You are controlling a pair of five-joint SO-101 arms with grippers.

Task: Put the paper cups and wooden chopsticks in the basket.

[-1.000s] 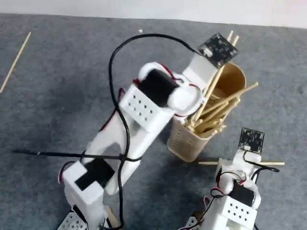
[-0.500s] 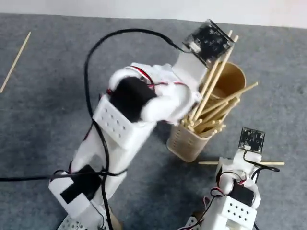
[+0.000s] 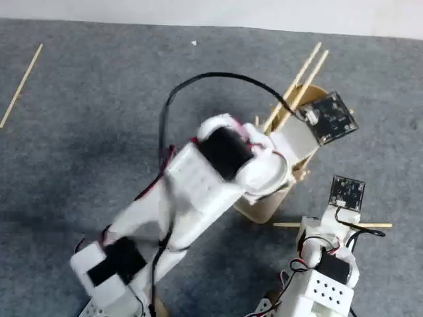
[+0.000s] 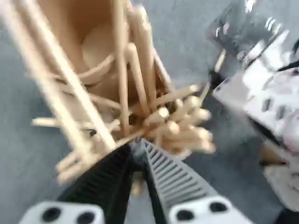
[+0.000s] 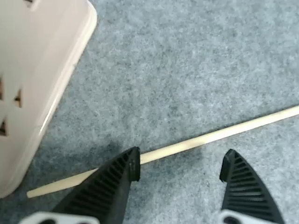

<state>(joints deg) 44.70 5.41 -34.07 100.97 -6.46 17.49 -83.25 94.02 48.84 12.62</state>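
The left arm [image 3: 192,191] stretches forward at full reach, its wrist [image 3: 291,142] bent down at the far end. The left tool [image 4: 138,148] has its jaws drawn together, the tips meeting. The right arm [image 3: 327,264] is folded back and low, and the right tool [image 5: 180,161] points downward with its jaws spread wide.

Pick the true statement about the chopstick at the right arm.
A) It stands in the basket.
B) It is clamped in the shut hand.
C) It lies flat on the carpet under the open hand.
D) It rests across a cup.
C: the chopstick lies flat on the carpet beneath the right hand, whose fingers stand wide apart, not closed on it.
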